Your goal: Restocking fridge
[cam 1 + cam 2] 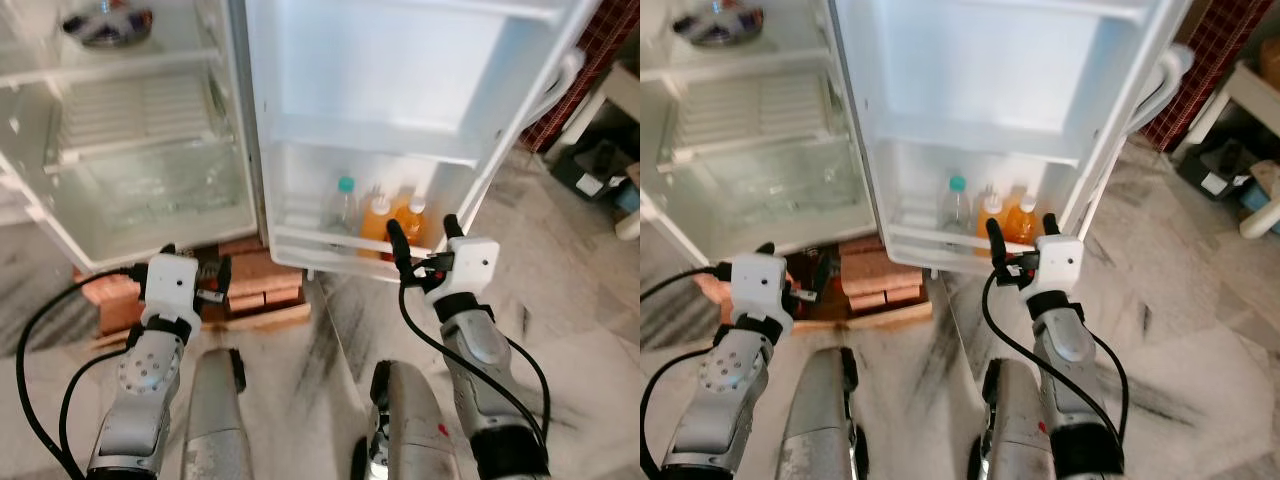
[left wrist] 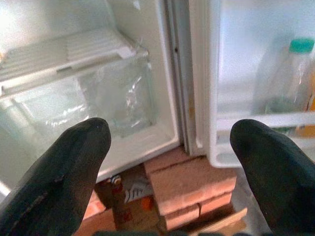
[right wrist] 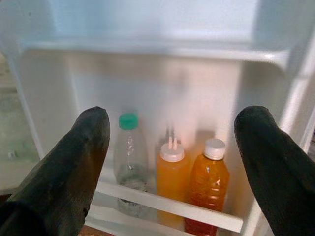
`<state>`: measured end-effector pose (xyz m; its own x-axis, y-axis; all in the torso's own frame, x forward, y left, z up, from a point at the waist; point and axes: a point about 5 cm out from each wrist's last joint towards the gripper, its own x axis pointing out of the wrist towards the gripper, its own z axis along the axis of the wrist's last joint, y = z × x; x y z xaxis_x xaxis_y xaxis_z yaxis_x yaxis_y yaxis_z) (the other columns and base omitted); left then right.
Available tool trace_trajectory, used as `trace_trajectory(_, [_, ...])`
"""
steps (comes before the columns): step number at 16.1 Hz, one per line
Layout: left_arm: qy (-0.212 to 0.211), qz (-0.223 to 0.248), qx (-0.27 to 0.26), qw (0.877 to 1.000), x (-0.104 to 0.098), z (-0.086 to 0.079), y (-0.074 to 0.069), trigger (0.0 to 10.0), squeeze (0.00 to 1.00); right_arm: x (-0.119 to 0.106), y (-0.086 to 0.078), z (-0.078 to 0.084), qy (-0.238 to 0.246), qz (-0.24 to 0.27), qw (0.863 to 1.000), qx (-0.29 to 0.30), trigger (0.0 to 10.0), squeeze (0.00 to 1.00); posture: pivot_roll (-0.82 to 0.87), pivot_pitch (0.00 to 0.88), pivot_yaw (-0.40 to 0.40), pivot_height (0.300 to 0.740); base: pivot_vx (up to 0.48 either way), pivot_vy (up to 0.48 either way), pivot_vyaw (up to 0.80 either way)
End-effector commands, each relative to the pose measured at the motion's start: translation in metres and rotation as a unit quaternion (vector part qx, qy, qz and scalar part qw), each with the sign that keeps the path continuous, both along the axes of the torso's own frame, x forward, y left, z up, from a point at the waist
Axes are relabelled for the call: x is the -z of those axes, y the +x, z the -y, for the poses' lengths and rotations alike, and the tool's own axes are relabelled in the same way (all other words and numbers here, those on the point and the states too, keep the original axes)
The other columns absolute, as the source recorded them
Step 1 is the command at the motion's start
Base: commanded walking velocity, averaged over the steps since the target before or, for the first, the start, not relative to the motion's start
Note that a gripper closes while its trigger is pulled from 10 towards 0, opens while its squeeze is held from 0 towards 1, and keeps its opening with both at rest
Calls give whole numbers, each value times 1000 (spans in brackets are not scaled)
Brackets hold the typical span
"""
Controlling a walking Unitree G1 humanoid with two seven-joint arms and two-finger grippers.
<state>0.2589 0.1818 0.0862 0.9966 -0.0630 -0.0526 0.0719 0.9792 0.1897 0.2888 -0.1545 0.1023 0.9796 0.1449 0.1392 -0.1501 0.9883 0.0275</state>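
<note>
Two grippers: the left gripper (image 1: 195, 262) and the right gripper (image 1: 422, 234) are both raised toward the open fridge, each with fingers spread wide and nothing between them.
Right gripper: it faces the lowest door shelf (image 3: 167, 206), close to its front rail without touching.
Left gripper: it points at the hinge side of the fridge, with the bricks (image 2: 192, 184) under the cabinet just below and ahead of it.
Door shelf contents: three bottles stand upright behind the rail just beyond the right gripper: a clear bottle with a green cap (image 3: 129, 162), an orange squeeze bottle (image 3: 172, 179) and an amber bottle with a white cap (image 3: 208, 184), packed side by side.
Upper door shelf: the upper door shelf (image 1: 370, 135) farther up looks bare.
Fridge interior: beyond the left gripper, a clear crisper drawer (image 2: 74, 105) looks bare; a dish (image 1: 106, 22) sits on a high shelf.
Progress: by my reading partly done, with drinks placed; no further item in hand, so another must be fetched.
</note>
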Motion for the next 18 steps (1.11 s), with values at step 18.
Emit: trace_trajectory(18, [7, -12, 20, 1000, 12, 7, 1, 10000, 0, 32, -24, -2, 1, -85, 994, 72, 10000, 0, 110, 33, -33, 740, 0, 0, 0])
